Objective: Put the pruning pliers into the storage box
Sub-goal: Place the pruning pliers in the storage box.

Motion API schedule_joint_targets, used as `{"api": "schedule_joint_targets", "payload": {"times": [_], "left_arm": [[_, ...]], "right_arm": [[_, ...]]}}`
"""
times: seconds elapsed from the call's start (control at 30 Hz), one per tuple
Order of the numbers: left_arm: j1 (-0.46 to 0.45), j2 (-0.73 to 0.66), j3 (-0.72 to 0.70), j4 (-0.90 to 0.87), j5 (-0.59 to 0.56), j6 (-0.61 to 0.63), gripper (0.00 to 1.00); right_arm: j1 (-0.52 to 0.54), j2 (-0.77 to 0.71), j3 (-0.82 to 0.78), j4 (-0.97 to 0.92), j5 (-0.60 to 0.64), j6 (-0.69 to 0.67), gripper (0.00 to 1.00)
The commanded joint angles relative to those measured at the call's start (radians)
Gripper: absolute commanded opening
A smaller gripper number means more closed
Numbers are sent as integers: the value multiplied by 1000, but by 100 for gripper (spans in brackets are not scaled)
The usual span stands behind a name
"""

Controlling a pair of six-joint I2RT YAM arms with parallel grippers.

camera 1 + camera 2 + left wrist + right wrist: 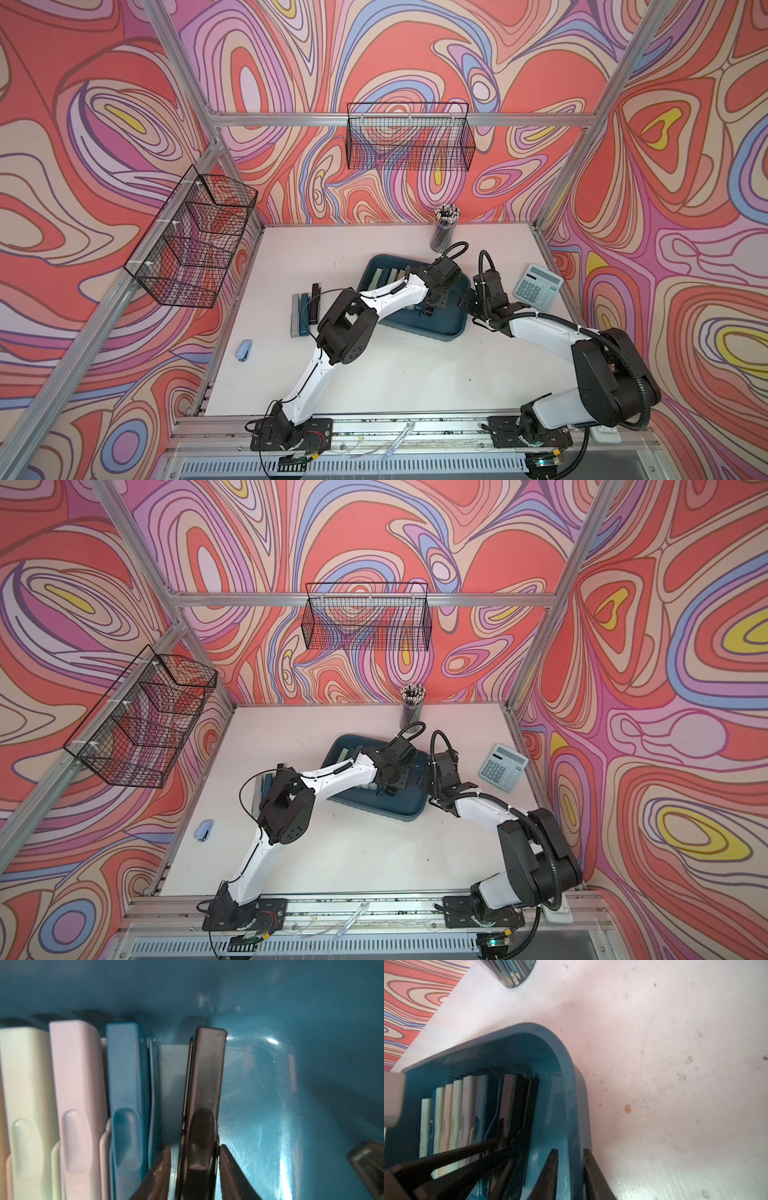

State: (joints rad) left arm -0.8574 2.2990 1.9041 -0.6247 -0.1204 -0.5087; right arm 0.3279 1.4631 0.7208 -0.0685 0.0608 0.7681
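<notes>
Storage box: dark teal tray on the table, right of centre, beneath both wrists.
Left gripper: lowered inside the box; jaws parted astride the black pliers, one finger against its side, a gap showing at the other.
Black pliers: standing on edge on the box floor, beside the row.
Row of pruning pliers: pale and blue bars on edge, side by side, ends near one box wall.
Right gripper: fingers set either side of the box's side wall, one inside, one outside; clenched or slack, cannot tell.
Loose pliers: grey, teal and black bars lying together on the table, left of the box, outside it.
Calculator: on the table, right of the box.
Pencil cup: behind the box, near the back edge.
</notes>
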Motion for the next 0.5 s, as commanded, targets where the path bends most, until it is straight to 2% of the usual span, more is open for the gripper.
{"api": "schedule_joint_targets", "payload": {"times": [0.0, 0.23, 0.33, 0.47], "left_arm": [[3, -75, 24, 13, -2, 26, 41], [3, -214, -24, 74, 42, 90, 43], [20, -293, -87, 113, 52, 120, 43], [85, -426, -231, 191, 73, 139, 41]], "right_arm": [[2, -25, 54, -45, 29, -48, 27], [4, -45, 157, -155, 80, -144, 33], [29, -52, 206, -200, 130, -185, 32], [99, -48, 273, -237, 170, -211, 29]]}}
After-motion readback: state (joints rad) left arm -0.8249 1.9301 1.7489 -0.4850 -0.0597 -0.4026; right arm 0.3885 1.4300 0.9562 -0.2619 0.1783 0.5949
